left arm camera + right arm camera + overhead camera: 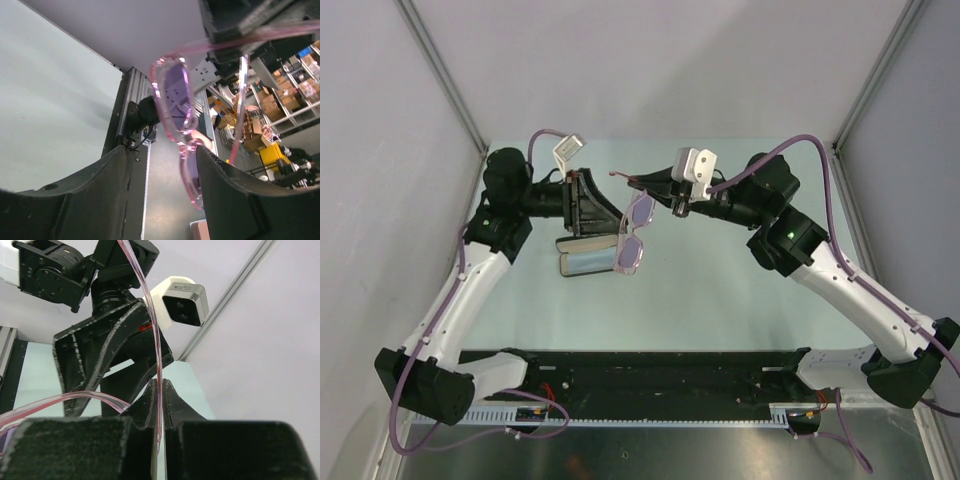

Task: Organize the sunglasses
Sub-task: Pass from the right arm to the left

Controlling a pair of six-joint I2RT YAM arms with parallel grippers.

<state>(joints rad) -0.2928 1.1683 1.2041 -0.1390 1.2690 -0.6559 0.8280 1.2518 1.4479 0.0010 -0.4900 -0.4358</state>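
Sunglasses [632, 235] hang from the right hand [640, 183], closed on one temple (the left hand [603, 208] is open, its fingers [100, 185] on both sides of the frame).

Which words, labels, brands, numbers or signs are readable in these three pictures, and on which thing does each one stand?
None can be read.
The sunglasses and the black case show no print.
The white camera on the left wrist shows no brand.
The boxes on the shelves in the background of the left wrist view may bear labels, but they are too blurred to read.
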